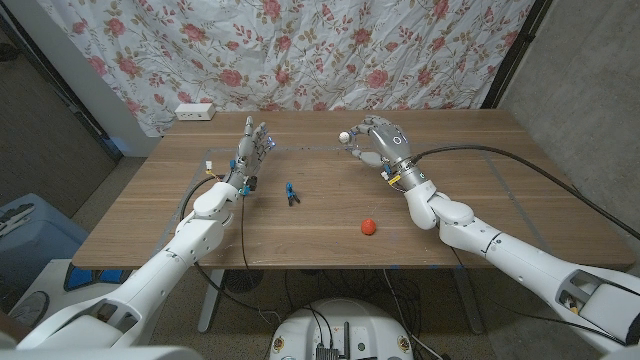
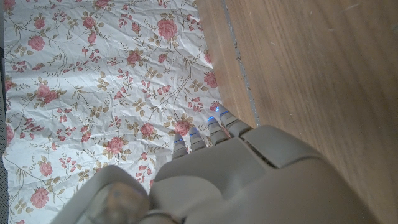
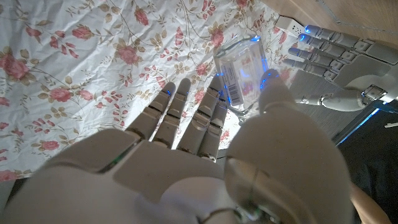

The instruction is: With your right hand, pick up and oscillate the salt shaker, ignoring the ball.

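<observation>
Salt shaker sits pinched in the raised right hand, lifted clear for shaking, red ball ignored.

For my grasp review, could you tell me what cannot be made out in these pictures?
- Salt shaker: cap hidden by the right hand, right wrist view; tiny in the head view.
- Blue item on the table: too small to identify, head view.
- Left hand: palm side unseen, left wrist view.

Head view looks down over table — wrist views close, sharing floral curtain.
</observation>
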Robot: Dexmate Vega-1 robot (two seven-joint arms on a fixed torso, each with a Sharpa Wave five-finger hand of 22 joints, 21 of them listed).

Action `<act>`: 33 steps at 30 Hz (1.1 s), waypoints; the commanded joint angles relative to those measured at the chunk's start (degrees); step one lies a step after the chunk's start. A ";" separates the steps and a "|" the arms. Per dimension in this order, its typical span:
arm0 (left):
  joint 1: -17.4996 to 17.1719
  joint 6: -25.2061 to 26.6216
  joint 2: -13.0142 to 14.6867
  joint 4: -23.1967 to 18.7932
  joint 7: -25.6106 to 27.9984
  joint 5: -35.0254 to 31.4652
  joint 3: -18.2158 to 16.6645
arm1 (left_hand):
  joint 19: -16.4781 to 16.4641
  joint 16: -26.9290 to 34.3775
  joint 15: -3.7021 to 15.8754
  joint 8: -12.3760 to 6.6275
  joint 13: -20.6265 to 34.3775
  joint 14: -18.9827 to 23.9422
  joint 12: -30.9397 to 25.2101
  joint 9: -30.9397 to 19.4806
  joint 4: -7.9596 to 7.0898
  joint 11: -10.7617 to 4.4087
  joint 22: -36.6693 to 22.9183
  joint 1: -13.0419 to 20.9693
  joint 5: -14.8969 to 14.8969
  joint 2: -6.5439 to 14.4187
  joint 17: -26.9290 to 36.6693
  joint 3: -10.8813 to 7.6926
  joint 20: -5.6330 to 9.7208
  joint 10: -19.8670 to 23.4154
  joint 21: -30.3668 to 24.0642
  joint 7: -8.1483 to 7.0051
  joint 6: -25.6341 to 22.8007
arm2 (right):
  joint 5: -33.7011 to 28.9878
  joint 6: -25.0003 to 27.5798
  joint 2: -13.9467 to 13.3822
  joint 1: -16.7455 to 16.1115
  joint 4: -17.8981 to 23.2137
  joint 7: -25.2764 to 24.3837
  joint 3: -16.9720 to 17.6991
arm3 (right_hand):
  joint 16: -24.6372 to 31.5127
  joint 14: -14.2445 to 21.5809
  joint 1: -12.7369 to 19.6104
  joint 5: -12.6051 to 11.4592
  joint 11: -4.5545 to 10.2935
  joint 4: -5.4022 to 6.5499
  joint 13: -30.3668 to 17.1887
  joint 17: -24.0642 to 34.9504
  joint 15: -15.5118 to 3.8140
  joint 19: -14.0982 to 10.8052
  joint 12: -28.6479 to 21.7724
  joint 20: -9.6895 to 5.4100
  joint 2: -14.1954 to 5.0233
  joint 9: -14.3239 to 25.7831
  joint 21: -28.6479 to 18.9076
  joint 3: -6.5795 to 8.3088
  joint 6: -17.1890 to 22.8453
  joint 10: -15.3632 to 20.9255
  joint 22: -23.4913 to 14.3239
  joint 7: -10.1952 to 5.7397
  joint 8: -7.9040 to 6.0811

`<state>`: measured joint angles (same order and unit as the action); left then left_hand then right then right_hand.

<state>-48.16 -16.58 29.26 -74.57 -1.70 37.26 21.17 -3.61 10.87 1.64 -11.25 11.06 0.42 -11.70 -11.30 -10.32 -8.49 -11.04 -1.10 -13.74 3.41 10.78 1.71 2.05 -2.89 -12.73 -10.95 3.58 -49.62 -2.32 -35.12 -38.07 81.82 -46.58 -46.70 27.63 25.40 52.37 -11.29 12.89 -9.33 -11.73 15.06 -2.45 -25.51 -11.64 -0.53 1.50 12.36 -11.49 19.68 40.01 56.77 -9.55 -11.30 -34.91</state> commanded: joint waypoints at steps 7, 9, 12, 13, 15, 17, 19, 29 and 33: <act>0.03 -0.03 -0.04 0.07 -0.01 -0.01 0.02 | -0.27 0.28 6.05 -0.25 0.21 0.03 -0.44 -0.35 -0.35 -0.48 -0.27 -0.01 -0.45 5.79 0.34 0.10 1.39 0.02 -0.26 -0.54 -0.04 | -7.15 6.71 0.09 2.74 -2.70 -7.47 -3.35 | 0.97 0.70 2.48 -0.01 -0.13 -0.10 -0.19 0.37 -9.05 -1.05 -0.29 -0.44 -1.05 0.19 -0.44 -0.46 1.96 0.33 -0.26 -1.10 -0.55; 0.02 -0.02 -0.03 0.06 -0.01 -0.01 0.02 | -0.26 0.28 6.05 -0.26 0.21 0.03 -0.45 -0.35 -0.35 -0.47 -0.27 -0.01 -0.45 5.79 0.34 0.10 1.38 0.05 -0.26 -0.50 -0.07 | -7.35 6.87 0.21 3.08 -3.34 -8.43 -3.71 | 1.05 0.82 2.60 -0.01 -0.13 -0.10 -0.20 0.40 -9.12 -1.10 -0.31 -0.47 -1.13 0.20 -0.43 -0.47 1.99 0.39 -0.26 -1.11 -0.56; 0.02 -0.01 -0.02 0.05 -0.01 0.00 0.01 | -0.26 0.29 6.03 -0.23 0.21 0.05 -0.41 -0.35 -0.35 -0.47 -0.27 -0.01 -0.45 5.79 0.34 0.10 1.37 -0.05 -0.26 -0.55 0.00 | -8.11 7.10 0.05 3.74 -4.08 -9.51 -4.45 | 1.22 1.02 2.73 0.00 -0.12 -0.07 -0.22 0.47 -9.13 -1.28 -0.35 -0.70 -1.21 0.21 -0.44 -0.52 2.10 0.51 -0.27 -1.11 -0.60; 0.02 -0.02 -0.02 0.05 -0.01 0.00 0.01 | -0.26 0.28 6.04 -0.24 0.21 0.01 -0.41 -0.35 -0.35 -0.50 -0.27 -0.01 -0.45 5.78 0.34 0.10 1.36 -0.05 -0.26 -0.52 -0.01 | -8.30 7.51 0.16 3.83 -4.30 -9.95 -4.58 | 1.24 1.05 2.83 0.00 -0.12 -0.09 -0.23 0.47 -9.18 -1.34 -0.36 -0.77 -1.23 0.22 -0.44 -0.54 2.19 0.56 -0.27 -1.10 -0.64; 0.03 -0.01 -0.02 0.05 -0.02 0.00 0.01 | -0.26 0.28 6.00 -0.25 0.21 0.02 -0.42 -0.35 -0.35 -0.41 -0.27 -0.01 -0.45 5.79 0.34 0.10 1.36 -0.02 -0.26 -0.46 -0.04 | -8.98 8.10 0.22 4.17 -4.82 -10.94 -5.03 | 1.30 1.12 2.84 0.01 -0.11 -0.05 -0.24 0.49 -9.14 -1.38 -0.38 -0.81 -1.27 0.23 -0.43 -0.59 2.24 0.63 -0.27 -1.11 -0.66; 0.03 -0.01 -0.01 0.06 -0.02 0.00 0.01 | -0.27 0.28 6.01 -0.25 0.21 0.03 -0.44 -0.35 -0.35 -0.43 -0.27 -0.01 -0.45 5.79 0.34 0.10 1.34 0.03 -0.26 -0.51 -0.05 | -9.65 9.15 0.55 4.40 -5.48 -12.15 -5.42 | 1.49 1.37 2.88 0.03 -0.11 0.03 -0.26 0.57 -9.11 -1.41 -0.44 -0.89 -1.41 0.26 -0.39 -0.65 2.45 0.81 -0.27 -1.10 -0.75; 0.03 -0.02 -0.01 0.07 -0.03 0.01 0.01 | -0.27 0.28 5.99 -0.24 0.21 0.02 -0.45 -0.35 -0.35 -0.44 -0.27 -0.01 -0.45 5.79 0.34 0.10 1.35 0.04 -0.26 -0.53 -0.03 | -9.82 9.47 0.71 4.69 -6.02 -12.85 -5.83 | 1.55 1.42 3.00 0.05 -0.11 -0.01 -0.27 0.60 -9.14 -1.43 -0.47 -0.97 -1.41 0.28 -0.36 -0.69 2.52 0.92 -0.27 -1.12 -0.78; 0.04 0.00 0.00 0.06 -0.03 0.01 0.00 | -0.24 0.29 6.00 -0.25 0.21 0.04 -0.43 -0.35 -0.35 -0.51 -0.27 -0.01 -0.45 5.78 0.34 0.10 1.38 0.00 -0.25 -0.57 -0.05 | -11.79 13.04 1.34 6.19 -8.17 -14.62 -8.07 | 1.81 1.52 3.77 0.10 -0.10 -0.25 -0.30 0.76 -9.11 -1.29 -0.43 -1.22 -1.18 0.42 -0.14 -0.98 2.74 1.00 -0.28 -1.20 -0.97; 0.03 0.01 0.00 0.05 -0.02 0.01 0.00 | -0.26 0.29 6.01 -0.24 0.21 0.04 -0.44 -0.35 -0.35 -0.43 -0.27 -0.01 -0.45 5.78 0.34 0.10 1.39 0.01 -0.26 -0.57 -0.02 | -12.84 14.89 1.17 6.66 -8.22 -14.28 -8.86 | 1.83 1.51 3.92 0.11 -0.10 -0.28 -0.30 0.77 -9.05 -1.34 -0.38 -1.21 -1.05 0.45 -0.12 -1.09 2.61 0.94 -0.28 -1.21 -0.95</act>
<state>-48.12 -16.58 29.25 -74.53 -1.74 37.26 21.19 -3.61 10.87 1.64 -11.25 11.05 0.41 -11.70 -11.30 -10.32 -8.48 -11.04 -1.10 -13.74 3.41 10.78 1.71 2.05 -2.89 -12.73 -10.95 3.58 -59.76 8.41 -34.12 -32.96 75.16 -59.58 -53.25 29.05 26.33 54.25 -10.86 12.91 -9.72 -11.86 15.58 -2.77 -26.61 -11.68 -1.64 1.41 12.69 -11.49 18.80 40.64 57.22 -9.77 -10.67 -35.61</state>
